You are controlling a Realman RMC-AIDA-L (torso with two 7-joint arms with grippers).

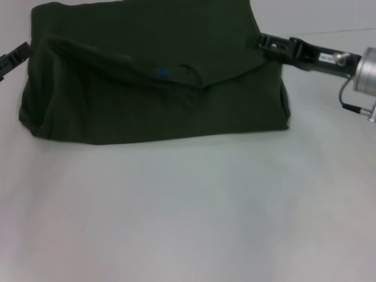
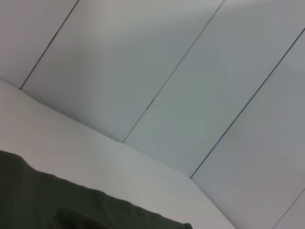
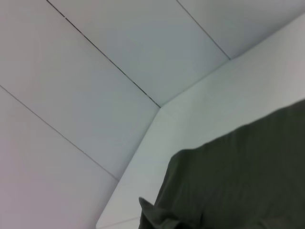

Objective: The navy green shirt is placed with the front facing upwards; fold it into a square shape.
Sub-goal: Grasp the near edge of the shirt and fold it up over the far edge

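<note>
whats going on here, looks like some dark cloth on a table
A two-armed robot is folding the navy green shirt on a white table. The left end effector is at the shirt's left edge and the right end effector at its upper right edge. The shirt is already a rough rectangle, plain side up, with a blue neck label peeking out at a fold.

We see a dark olive-green shirt [image 1: 158,82], plain, with a small blue label [image 1: 163,73], on a pale grey-white table [image 1: 188,211].
</note>
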